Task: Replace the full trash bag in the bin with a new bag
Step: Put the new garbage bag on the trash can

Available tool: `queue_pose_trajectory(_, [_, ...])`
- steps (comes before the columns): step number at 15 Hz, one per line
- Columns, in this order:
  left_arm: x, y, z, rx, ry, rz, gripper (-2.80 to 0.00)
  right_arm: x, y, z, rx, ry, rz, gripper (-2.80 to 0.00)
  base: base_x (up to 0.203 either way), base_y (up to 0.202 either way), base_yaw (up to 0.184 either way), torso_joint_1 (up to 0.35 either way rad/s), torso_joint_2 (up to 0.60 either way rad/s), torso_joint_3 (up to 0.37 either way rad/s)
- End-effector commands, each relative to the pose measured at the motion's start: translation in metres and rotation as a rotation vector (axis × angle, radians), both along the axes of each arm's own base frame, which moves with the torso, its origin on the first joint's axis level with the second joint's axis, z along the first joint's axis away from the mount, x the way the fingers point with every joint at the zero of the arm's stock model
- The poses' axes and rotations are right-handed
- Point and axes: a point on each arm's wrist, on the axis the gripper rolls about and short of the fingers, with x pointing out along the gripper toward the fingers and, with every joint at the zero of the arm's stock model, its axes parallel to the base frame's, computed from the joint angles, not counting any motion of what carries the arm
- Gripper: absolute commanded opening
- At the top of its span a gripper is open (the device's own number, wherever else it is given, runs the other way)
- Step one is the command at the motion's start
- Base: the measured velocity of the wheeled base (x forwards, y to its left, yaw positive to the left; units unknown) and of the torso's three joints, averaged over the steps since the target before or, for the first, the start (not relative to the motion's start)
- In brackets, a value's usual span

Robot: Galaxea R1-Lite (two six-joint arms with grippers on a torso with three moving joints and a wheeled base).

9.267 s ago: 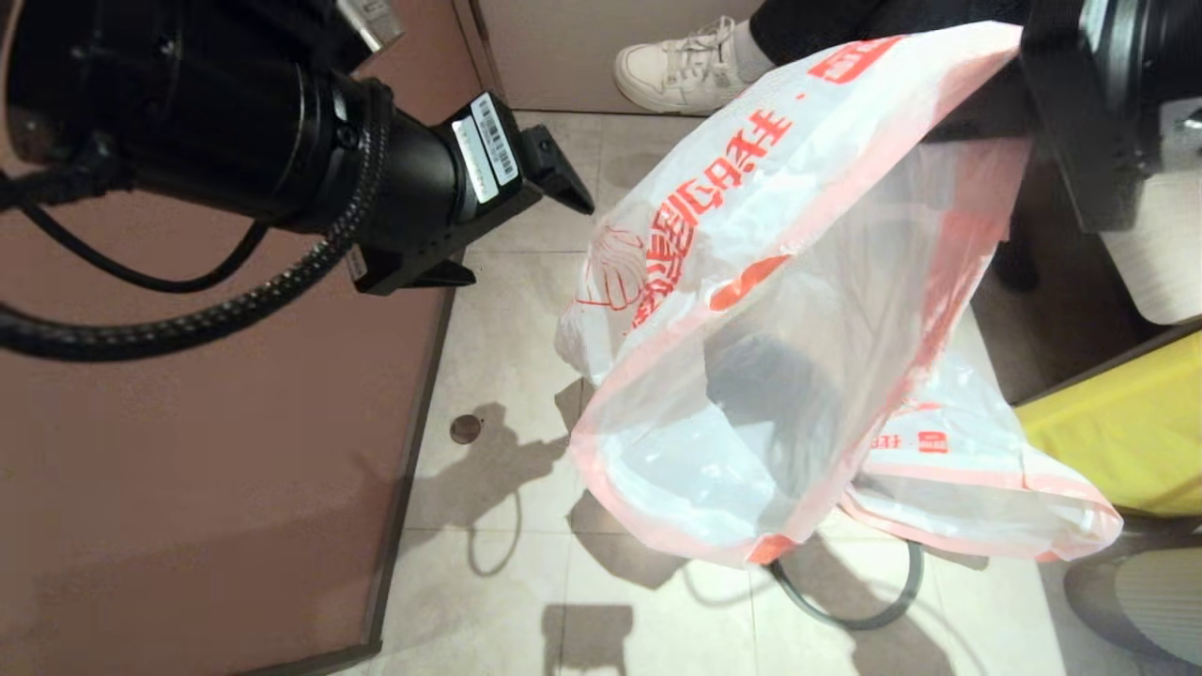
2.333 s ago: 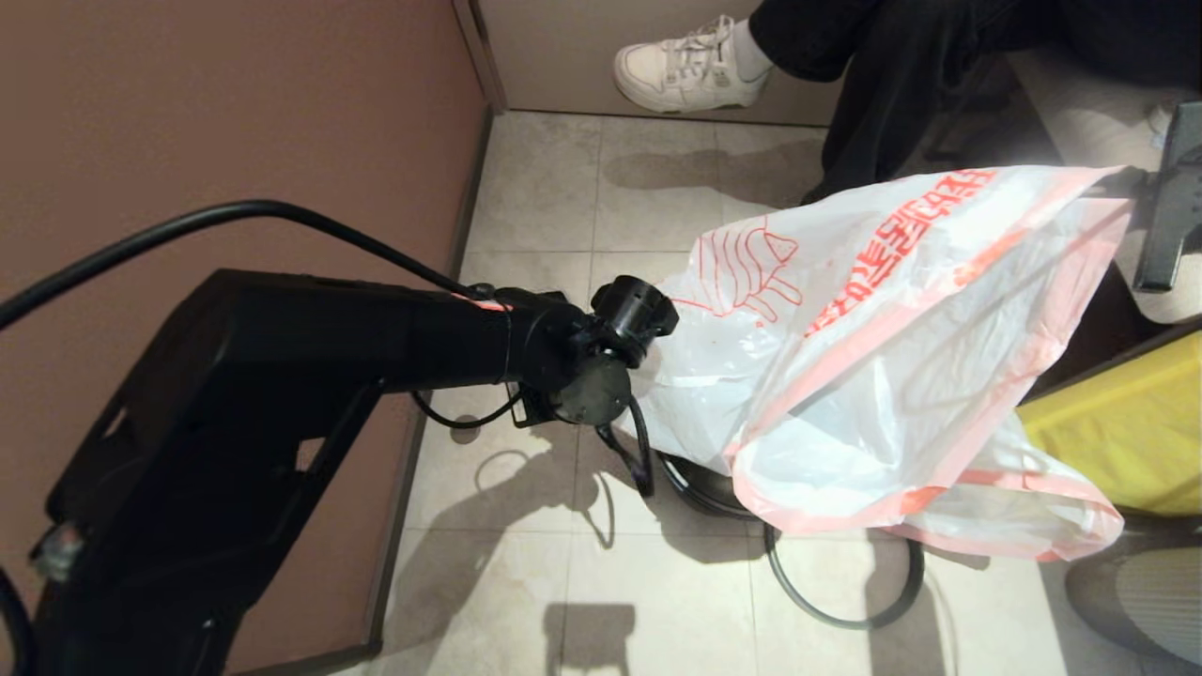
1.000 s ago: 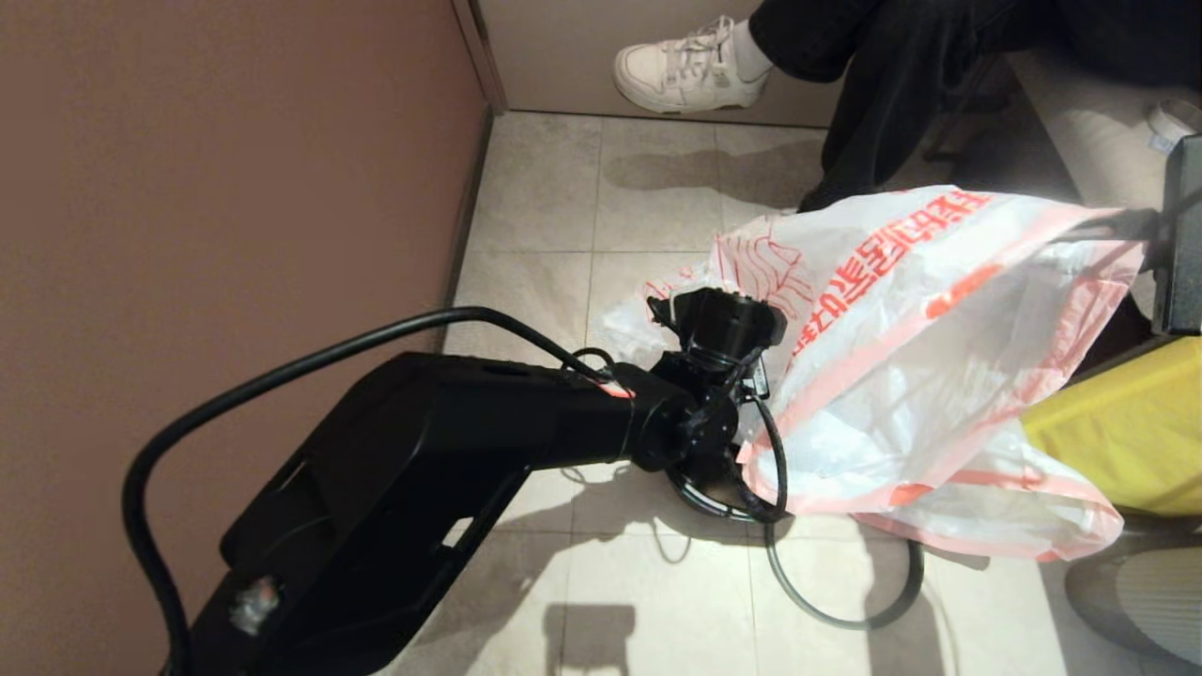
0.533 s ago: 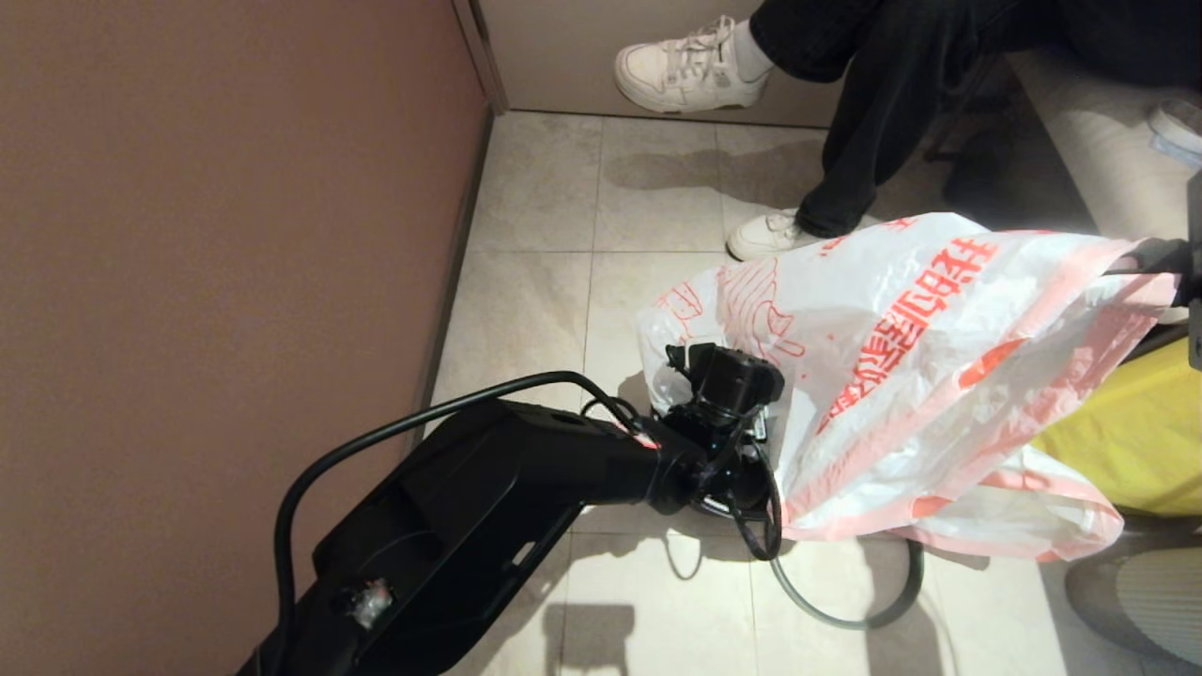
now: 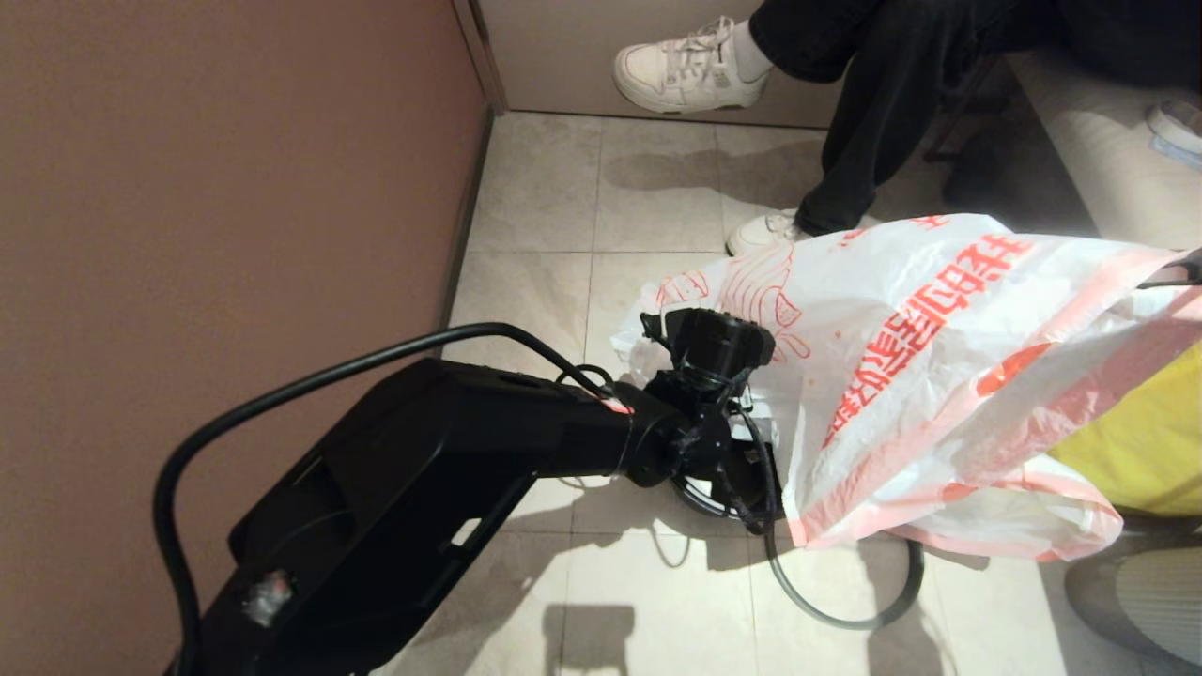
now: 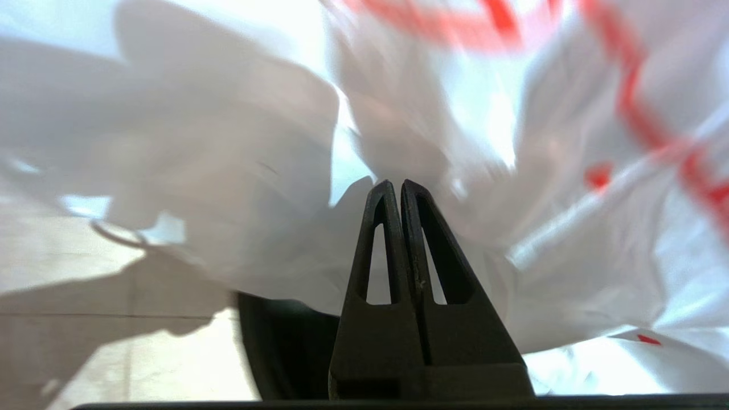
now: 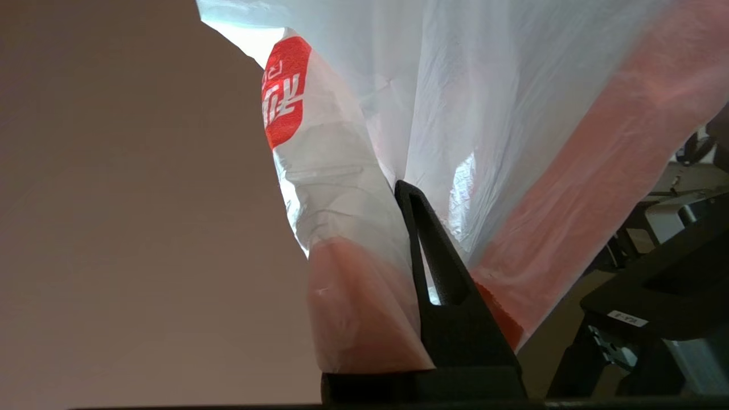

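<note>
The left tool [image 6: 397,188] has its two fingers pressed flat together with no gap, tips pushed into the crumpled closed end of the new bag [image 5: 901,347], directly above the bin [image 6: 285,347]. In the head view the left tool is hidden behind its own wrist, low over the tiled floor [image 5: 535,197]. The bin shows only as a dark curved edge under the arm and bag. The right tool [image 7: 407,196] pinches the pink hem band of the new bag at the far right, holding the mouth up so the bag stretches across between the two arms. Under it, on the floor, lies the full trash bag [image 5: 1014,521], beside a yellow object [image 5: 1141,441]. A seated person's white shoes [image 5: 681,66] are beyond.
</note>
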Motion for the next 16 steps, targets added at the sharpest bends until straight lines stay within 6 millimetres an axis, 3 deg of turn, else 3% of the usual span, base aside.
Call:
queue_pose_trajectory(1, [-0.006, 0.017, 0.040, -0.052, -0.053, 0.043, -2.80, 0.003, 0.000, -0.005, 0.000, 0.030, 0.005, -2.80, 0.000, 0.000, 0.000, 0.000, 0.00, 0.000])
queue_pose_trajectory(4, [0.017, 0.051, 0.071, -0.116, -0.122, 0.175, -2.80, 0.010, -0.002, -0.014, -0.004, 0.060, 0.002, -2.80, 0.000, 0.000, 0.000, 0.000, 0.00, 0.000])
queue_pose_trajectory(8, [0.038, 0.082, 0.092, -0.157, -0.177, 0.266, -2.80, 0.015, -0.003, -0.018, -0.012, 0.067, 0.008, -2.80, 0.000, 0.000, 0.000, 0.000, 0.00, 0.000])
queue_pose_trajectory(11, [0.047, 0.092, 0.091, -0.159, -0.181, 0.291, -2.80, 0.015, -0.003, -0.018, -0.012, 0.070, 0.008, -2.80, 0.000, 0.000, 0.000, 0.000, 0.00, 0.000])
queue_pose_trajectory(16, [0.061, 0.083, 0.050, -0.109, -0.115, 0.261, -2.80, 0.013, -0.003, -0.018, -0.011, 0.068, 0.009, -2.80, 0.000, 0.000, 0.000, 0.000, 0.00, 0.000])
